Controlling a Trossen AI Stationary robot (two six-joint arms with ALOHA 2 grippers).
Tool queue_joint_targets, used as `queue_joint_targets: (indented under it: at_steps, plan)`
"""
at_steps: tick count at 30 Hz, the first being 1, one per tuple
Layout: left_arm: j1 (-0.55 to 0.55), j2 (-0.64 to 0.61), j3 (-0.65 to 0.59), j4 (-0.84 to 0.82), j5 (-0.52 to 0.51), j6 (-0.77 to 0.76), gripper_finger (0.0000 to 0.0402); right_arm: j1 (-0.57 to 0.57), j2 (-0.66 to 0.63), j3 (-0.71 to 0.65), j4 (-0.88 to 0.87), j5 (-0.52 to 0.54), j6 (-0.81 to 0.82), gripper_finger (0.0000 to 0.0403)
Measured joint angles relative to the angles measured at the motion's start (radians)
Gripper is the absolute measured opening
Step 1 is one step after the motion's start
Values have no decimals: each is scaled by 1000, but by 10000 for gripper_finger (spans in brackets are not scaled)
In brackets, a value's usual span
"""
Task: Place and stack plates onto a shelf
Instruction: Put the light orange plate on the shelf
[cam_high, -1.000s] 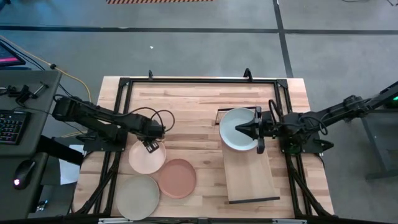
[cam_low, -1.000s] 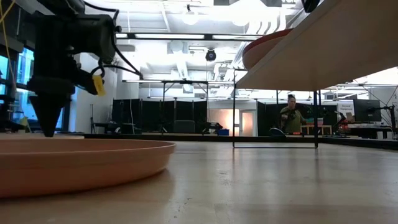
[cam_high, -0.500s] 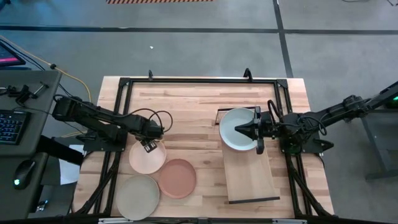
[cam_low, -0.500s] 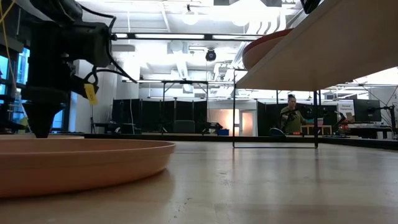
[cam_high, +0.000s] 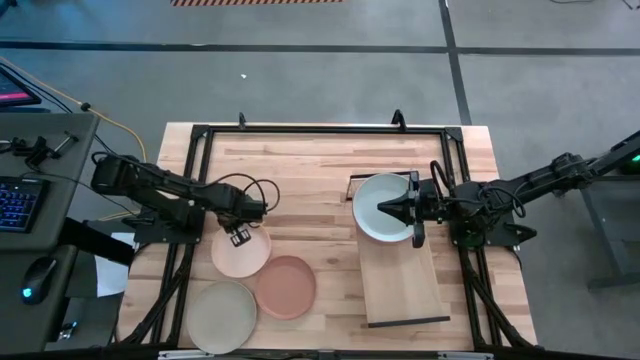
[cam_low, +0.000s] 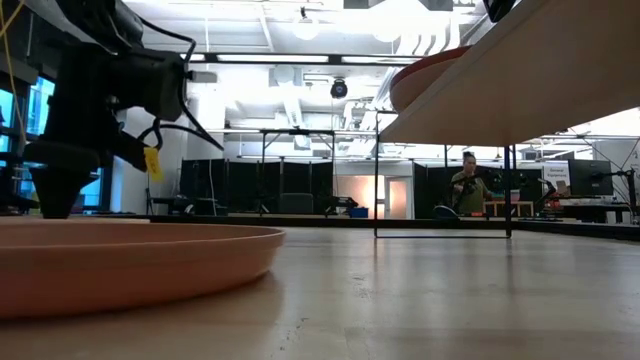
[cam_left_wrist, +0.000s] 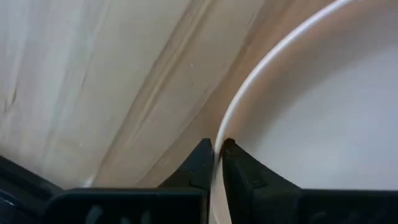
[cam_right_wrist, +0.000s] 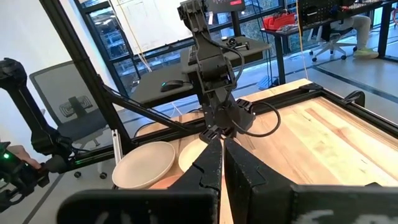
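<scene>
Three plates lie on the table's near left: peach (cam_high: 242, 256), terracotta (cam_high: 286, 288), which fills the low view's foreground (cam_low: 120, 260), and sage-cream (cam_high: 222, 316). My left gripper (cam_high: 240, 237) stands at the peach plate's far rim, shut on it. The light-wood shelf (cam_high: 402, 285) stands at the right. A pale blue-grey plate (cam_high: 372, 222) rests on its far end, and a reddish plate edge (cam_low: 425, 75) shows under it in the low view. My right gripper (cam_high: 381, 208) hovers over that plate, shut and holding nothing. My left gripper pinches the peach plate's far rim (cam_left_wrist: 231, 121) between its two fingers, one finger inside the plate (cam_left_wrist: 249, 177) and one outside. The fingers come from above, pointing down. The plate looks level on the table; whether it is lifted I cannot tell.
A black metal frame (cam_high: 320, 128) runs around the tabletop. Bare wood lies between the plates and the shelf (cam_high: 320, 200). The shelf's near half is bare. Beyond the table, a person (cam_low: 467, 190) stands far back in the room.
My left gripper has shifted a little toward the table's left edge at the peach plate's far rim and has closed on it. Its yellow tag has swung. The peach plate has shifted slightly to the right; the other plates and my right gripper have stayed where they were.
</scene>
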Motion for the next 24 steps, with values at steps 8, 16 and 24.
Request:
queue_joint_targets:
  at_steps: [8,16,24]
  plan:
    - [54,-122,54,-67,-19,-59,3,0,0,0,-6,0,-5,0]
    - [114,-275,246,-202,-100,-129,1,0,0,0,-7,0,-9,0]
    - [139,-286,486,-280,-229,-102,1,0,-2,22,-21,14,-70,0]
